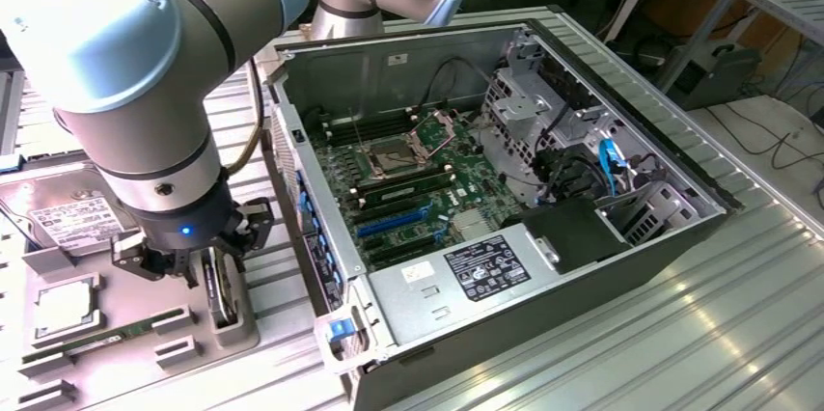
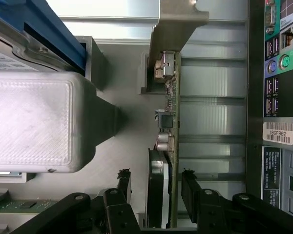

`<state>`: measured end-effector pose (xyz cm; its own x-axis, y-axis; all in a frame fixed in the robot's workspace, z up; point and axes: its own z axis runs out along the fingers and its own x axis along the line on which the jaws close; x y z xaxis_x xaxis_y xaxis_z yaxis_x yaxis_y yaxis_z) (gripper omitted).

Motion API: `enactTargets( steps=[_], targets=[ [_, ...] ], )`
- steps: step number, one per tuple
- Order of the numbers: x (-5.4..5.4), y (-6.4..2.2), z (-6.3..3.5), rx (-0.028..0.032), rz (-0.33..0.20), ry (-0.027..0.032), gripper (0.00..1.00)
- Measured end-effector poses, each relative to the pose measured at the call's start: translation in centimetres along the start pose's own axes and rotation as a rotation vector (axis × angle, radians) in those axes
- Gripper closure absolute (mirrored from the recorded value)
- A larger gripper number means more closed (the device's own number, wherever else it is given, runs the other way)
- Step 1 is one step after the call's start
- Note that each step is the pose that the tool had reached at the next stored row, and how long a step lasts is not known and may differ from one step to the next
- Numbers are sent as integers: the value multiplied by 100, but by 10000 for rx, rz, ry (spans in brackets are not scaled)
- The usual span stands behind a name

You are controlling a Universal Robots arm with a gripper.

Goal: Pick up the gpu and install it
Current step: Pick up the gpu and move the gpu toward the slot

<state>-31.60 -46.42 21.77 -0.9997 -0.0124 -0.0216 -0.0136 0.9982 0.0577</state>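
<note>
While the gpu (image 2: pixel 167 122) stands on edge in its holder (image 1: pixel 238 332) beside the PC case (image 1: pixel 438 372), the gripper (image 2: pixel 156 174) straddles it, jaws apart: not yet gripped, nothing installed.

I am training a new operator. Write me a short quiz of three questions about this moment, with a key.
1. True or false: the thin black gpu card with the silvery metal bracket sits installed inside the open dark metal computer case.
2. The black gripper is: A) open, one finger on each side of the card; B) shut on the card; C) shut on nothing.
3. Fill in: the card stands on edge in the grey slotted ____.
Key: 1 false; 2 A; 3 holder.
</note>
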Motion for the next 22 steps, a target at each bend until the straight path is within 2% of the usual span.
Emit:
enactTargets(
  steps=[10,11,12,13,22],
  targets=[
    [0,0,1,-1,0,-1,47],
    [0,0,1,-1,0,-1,54],
    [0,0,1,-1,0,-2,54],
    [0,0,1,-1,0,-1,61],
    [-1,38,4,4,-1,-2,61]
  ],
)
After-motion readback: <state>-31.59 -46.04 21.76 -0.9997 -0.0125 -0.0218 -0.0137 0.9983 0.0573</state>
